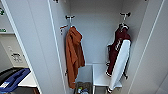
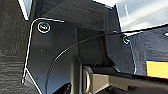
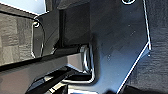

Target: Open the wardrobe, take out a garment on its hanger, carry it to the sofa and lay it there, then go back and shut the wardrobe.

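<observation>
We see the wardrobe [image 1: 35, 37] open, the garment [image 1: 119, 53] hanging at right of frame on its hanger [image 1: 123, 25]. We cannot tell either gripper's state. Risk: grabbing the orange hoodie [image 1: 73, 55], or snagging the hook.

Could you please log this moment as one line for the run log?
wardrobe: doors open | maroon jacket: on white hanger, right side inside | orange garment: hanging left | claws: state unclear

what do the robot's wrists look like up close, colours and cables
Both wrists carry a glossy black plate with rounded corners and round silver fittings. A thin dark cable arcs across the left one. The right plate has a pale grey bar beside it.
</observation>
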`<state>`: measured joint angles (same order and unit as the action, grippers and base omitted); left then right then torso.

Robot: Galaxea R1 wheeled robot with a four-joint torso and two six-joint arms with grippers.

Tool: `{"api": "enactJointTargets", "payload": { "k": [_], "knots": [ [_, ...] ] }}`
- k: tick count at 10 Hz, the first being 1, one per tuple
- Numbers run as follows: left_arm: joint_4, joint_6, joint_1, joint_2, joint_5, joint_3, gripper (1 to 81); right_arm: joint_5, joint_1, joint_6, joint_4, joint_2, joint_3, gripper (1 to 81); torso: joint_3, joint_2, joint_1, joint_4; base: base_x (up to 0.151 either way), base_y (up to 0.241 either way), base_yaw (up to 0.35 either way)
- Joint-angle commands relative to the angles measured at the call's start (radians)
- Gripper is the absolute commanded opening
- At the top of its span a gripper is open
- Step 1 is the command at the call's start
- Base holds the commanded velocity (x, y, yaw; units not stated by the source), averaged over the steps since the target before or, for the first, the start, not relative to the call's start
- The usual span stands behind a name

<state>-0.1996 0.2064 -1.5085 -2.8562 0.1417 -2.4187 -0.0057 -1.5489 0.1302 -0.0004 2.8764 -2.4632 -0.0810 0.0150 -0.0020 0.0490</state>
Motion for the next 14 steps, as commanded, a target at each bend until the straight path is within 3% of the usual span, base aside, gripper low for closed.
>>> {"api": "enactJointTargets", "payload": {
  "k": [1, 14],
  "knots": [
    [-0.015, -0.005, 0.052, 0.009, -0.042, 0.006, 81.1, -0.06, 0.043, -0.003, -0.016, -0.006, 0.006, 81.1, 0.0, 0.0, 0.002, 0.0, 0.071, 0.0, 0.0],
    [-0.023, -0.007, 0.052, 0.006, -0.042, 0.01, 81.1, -0.06, 0.043, -0.004, -0.021, 0.002, 0.006, 81.1, 0.0, 0.0, 0.002, 0.0, 0.081, -0.01, 0.0]
  ]
}}
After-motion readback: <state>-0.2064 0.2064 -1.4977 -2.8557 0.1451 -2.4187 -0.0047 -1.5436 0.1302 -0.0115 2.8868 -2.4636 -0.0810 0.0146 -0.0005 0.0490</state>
